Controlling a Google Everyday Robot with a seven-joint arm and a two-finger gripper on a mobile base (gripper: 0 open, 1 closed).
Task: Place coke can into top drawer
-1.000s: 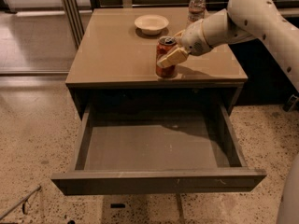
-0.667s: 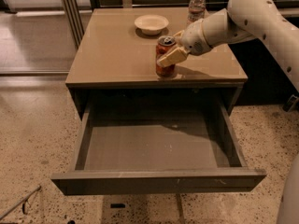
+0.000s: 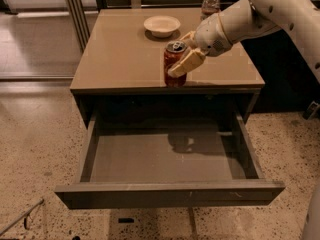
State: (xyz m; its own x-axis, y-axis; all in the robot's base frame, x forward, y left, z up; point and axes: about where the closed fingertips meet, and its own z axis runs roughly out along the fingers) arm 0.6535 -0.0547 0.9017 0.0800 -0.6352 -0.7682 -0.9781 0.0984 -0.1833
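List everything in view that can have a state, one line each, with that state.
coke can: upright, gripped, at the front edge of the cabinet top
top drawer: pulled open, nothing inside
gripper: shut on the coke can, over the cabinet top
bowl: upright, looks empty
water bottle: upright, cap on
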